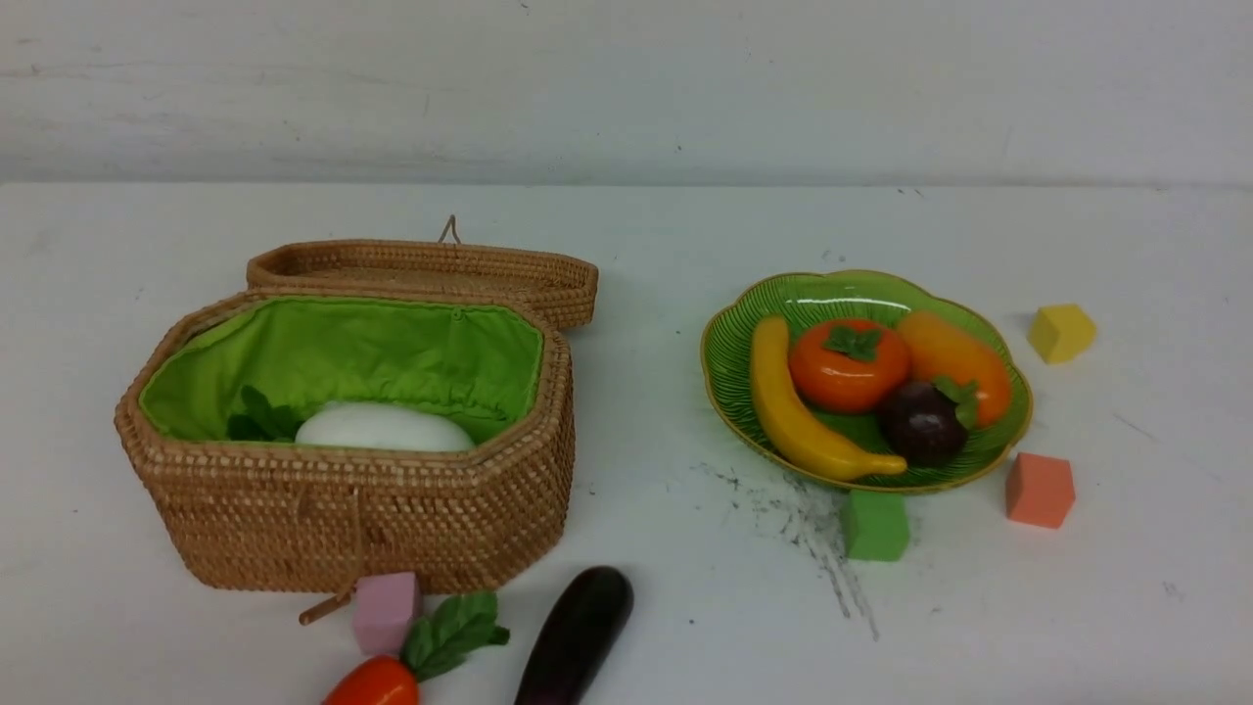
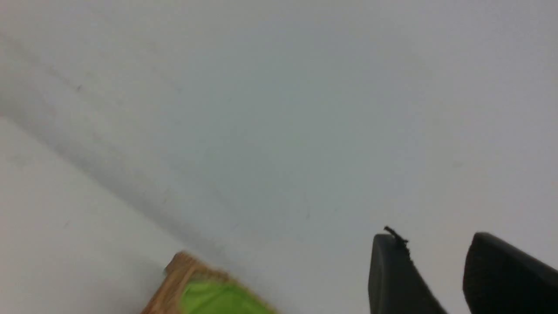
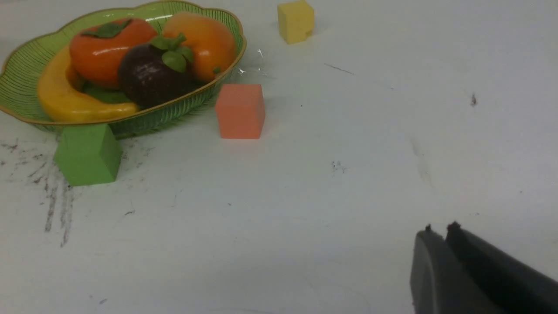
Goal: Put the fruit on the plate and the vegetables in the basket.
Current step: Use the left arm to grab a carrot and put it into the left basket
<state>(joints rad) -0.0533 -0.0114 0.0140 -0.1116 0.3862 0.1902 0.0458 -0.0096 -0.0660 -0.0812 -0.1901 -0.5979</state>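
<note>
The glossy green scalloped plate [image 1: 729,362] holds all four fruits: the yellow banana [image 1: 798,416] along its left side, the persimmon [image 1: 848,367] in the middle, the mango [image 1: 954,362] on the right and the dark mangosteen [image 1: 922,423] in front. The wicker basket [image 1: 372,519], well to the left, stands open, its lid [image 1: 431,269] folded back, with the white radish [image 1: 384,429] inside. The carrot [image 1: 377,683] and the purple eggplant [image 1: 578,636] lie outside, just in front of the basket.

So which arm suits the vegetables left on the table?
Likely left: carrot and eggplant lie on its side by the basket, left pincer open; right pincer is shut, away from the plate.
</note>
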